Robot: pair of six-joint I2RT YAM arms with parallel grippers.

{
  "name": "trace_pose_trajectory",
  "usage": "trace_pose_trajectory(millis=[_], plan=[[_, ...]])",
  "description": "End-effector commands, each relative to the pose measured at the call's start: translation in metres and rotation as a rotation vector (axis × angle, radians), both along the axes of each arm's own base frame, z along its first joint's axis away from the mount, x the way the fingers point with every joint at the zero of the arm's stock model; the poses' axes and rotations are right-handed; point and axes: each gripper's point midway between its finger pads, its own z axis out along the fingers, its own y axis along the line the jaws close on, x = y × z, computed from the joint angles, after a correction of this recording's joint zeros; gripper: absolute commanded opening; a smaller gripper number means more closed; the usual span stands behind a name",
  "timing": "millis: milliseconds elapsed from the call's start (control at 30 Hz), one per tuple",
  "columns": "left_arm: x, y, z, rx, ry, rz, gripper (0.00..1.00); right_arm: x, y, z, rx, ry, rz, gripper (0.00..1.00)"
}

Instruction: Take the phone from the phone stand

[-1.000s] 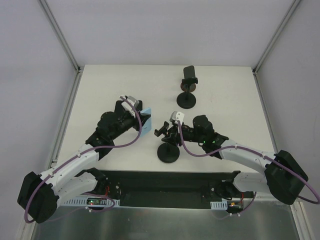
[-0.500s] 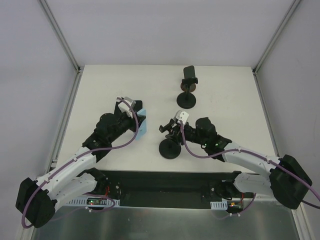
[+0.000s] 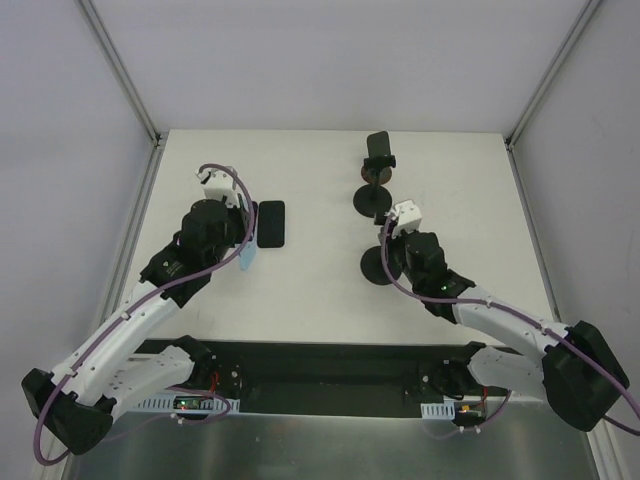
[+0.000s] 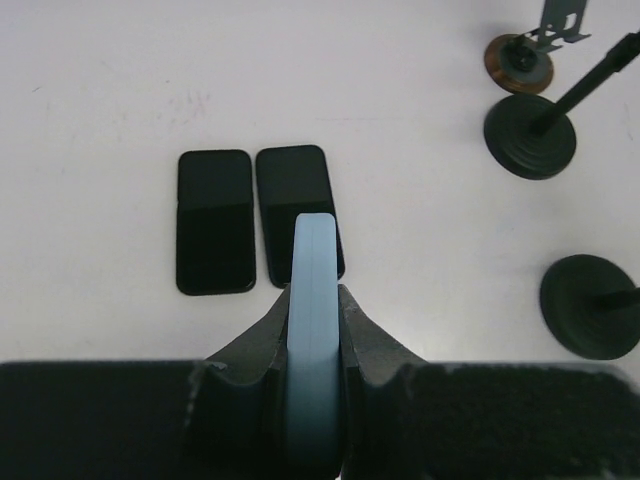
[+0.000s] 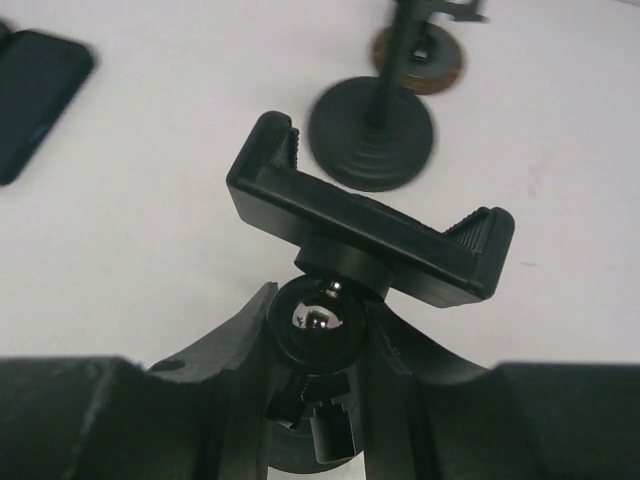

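Note:
My left gripper (image 4: 314,296) is shut on a light-blue phone (image 4: 314,300), held edge-on above the table; in the top view that gripper (image 3: 244,252) is at the left. My right gripper (image 5: 320,305) is shut on the ball joint of a black phone stand (image 5: 370,235) whose clamp is empty. In the top view the stand's round base (image 3: 377,266) is just left of the right gripper (image 3: 395,240).
Two black phones (image 4: 214,220) (image 4: 298,205) lie flat side by side beyond the left gripper; the top view shows one (image 3: 270,225). A second black stand (image 3: 375,198) stands at the back, a brown disc (image 5: 420,55) behind its base.
The left arm has swung back and to the left with the blue phone, uncovering a black phone. The right arm has carried the stand to the right and farther back.

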Motion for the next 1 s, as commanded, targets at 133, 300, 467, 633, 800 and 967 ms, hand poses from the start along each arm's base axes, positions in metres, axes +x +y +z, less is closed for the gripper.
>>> trace_pose_trajectory(millis=[133, 300, 467, 633, 800, 967], plan=[[0.006, 0.031, 0.031, 0.045, 0.019, 0.101, 0.0, 0.078, -0.1, 0.029, 0.084, -0.101, -0.484, 0.01], [0.009, 0.03, 0.004, -0.021, 0.103, 0.082, 0.0, 0.123, -0.116, 0.02, 0.105, -0.087, -0.529, 0.01], [0.007, 0.037, -0.008, -0.045, 0.134, 0.103, 0.0, 0.172, -0.119, 0.013, 0.054, -0.103, -0.525, 0.01], [0.011, 0.049, -0.011, -0.002, 0.13, 0.158, 0.0, 0.212, -0.118, 0.024, 0.055, -0.124, -0.51, 0.05], [0.014, 0.043, -0.021, -0.031, 0.17, 0.154, 0.0, 0.221, -0.118, 0.022, 0.028, -0.102, -0.492, 0.41], [0.016, 0.041, -0.023, -0.07, 0.19, 0.156, 0.0, 0.201, -0.121, 0.044, -0.016, -0.104, -0.486, 0.78]])
